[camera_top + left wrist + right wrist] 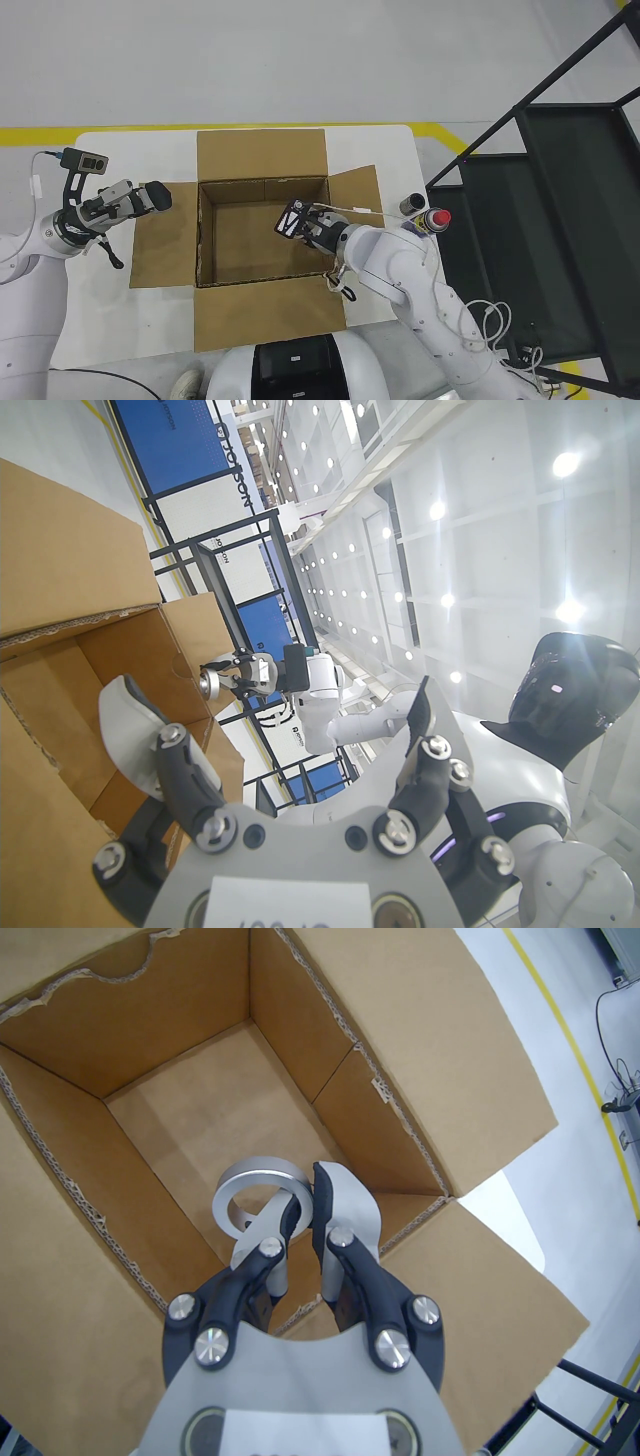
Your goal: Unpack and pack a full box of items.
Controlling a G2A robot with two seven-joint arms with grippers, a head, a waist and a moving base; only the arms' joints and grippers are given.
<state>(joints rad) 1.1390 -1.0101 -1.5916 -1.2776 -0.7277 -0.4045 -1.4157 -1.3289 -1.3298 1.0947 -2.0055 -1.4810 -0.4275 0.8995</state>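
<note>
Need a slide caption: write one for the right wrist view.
Right gripper shut on the rim of a flat silver metal ring, held over the open brown cardboard box.

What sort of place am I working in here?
Likely a warehouse or factory hall: yellow floor line, black metal rack beside the table, high ceiling with rows of lights.

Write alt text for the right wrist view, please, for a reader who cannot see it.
The right claw is shut on the rim of a flat silver metal ring, holding it over the open top of a brown cardboard box. The box's flaps are folded outward, and its floor shows below the ring.
</note>
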